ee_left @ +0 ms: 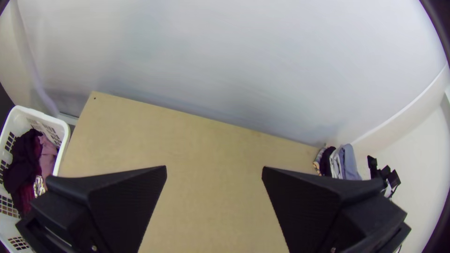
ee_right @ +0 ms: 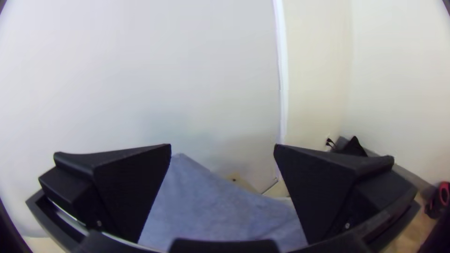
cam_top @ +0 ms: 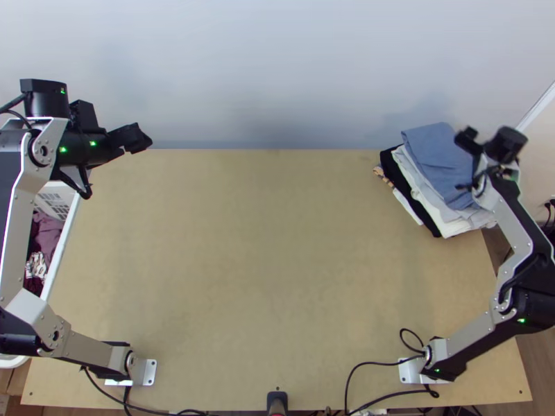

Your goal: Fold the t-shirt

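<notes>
My left gripper (cam_top: 139, 138) is over the table's far left corner in the top view; in the left wrist view that gripper (ee_left: 214, 172) stands open, nothing between its fingers. At the far right, my right gripper (cam_top: 489, 141) is above the right side of a stack of folded clothes. The right wrist view shows this gripper (ee_right: 222, 149) open too. A folded blue cloth (cam_top: 442, 163) tops the stack, and the same blue cloth (ee_right: 211, 206) appears below the spread fingers. Whether it is the t-shirt I cannot tell.
Beneath the blue cloth lie white and black folded pieces (cam_top: 414, 191). A white basket (ee_left: 64, 140) with dark red and mauve clothes (ee_left: 47, 157) stands beyond the table's left edge. Bare wood spans the table's middle (cam_top: 270, 256). Black cables run along the near edge.
</notes>
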Controlling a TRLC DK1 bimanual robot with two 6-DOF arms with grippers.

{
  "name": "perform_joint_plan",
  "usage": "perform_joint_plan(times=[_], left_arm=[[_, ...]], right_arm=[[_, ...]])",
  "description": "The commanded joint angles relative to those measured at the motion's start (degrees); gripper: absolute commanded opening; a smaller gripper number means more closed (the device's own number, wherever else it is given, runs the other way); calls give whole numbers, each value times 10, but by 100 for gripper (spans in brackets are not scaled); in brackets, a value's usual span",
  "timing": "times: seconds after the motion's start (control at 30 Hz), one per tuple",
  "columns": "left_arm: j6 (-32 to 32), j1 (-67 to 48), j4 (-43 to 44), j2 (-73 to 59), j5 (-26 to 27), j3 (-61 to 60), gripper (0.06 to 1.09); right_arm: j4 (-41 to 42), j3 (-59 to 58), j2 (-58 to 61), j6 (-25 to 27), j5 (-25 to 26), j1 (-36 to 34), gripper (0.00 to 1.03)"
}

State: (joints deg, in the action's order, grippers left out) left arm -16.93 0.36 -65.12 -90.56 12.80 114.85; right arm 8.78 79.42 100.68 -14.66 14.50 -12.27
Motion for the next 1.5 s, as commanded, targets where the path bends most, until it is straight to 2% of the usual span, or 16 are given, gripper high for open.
perform_joint_plan(times=[0.0,0.17,0.33,0.47,0.57,0.67,0.73,0.83,0.93,1.0,1.13,1.33,1.47], left_arm=[[-7,8,-4,25,-2,-8,105],[-6,17,-4,30,-1,-5,105],[-6,24,-4,40,-2,-2,105],[-9,36,-4,49,-1,14,105],[-14,51,-2,56,-1,38,105],[-18,71,28,78,-2,44,105],[-20,86,64,97,-17,39,105],[-14,88,135,139,-86,21,105],[7,112,245,209,-111,-53,105],[17,142,316,263,-117,-117,105],[63,185,469,380,-168,-257,105],[92,272,596,540,-171,-451,105],[121,287,660,645,-170,-587,105]], right_arm=[[13,32,45,28,13,28,99],[16,84,138,57,26,46,99],[-47,147,220,139,45,70,99],[-52,159,145,142,47,77,99],[-84,182,65,141,47,79,99],[-89,190,-32,142,44,85,99],[-74,188,-98,140,41,89,99],[-54,190,-174,126,24,95,99],[-52,188,-233,86,3,87,99],[-47,183,-274,69,-33,80,99],[-49,140,-368,68,-102,79,99],[95,-107,-561,75,-133,85,99],[113,-257,-666,87,-150,93,99]])
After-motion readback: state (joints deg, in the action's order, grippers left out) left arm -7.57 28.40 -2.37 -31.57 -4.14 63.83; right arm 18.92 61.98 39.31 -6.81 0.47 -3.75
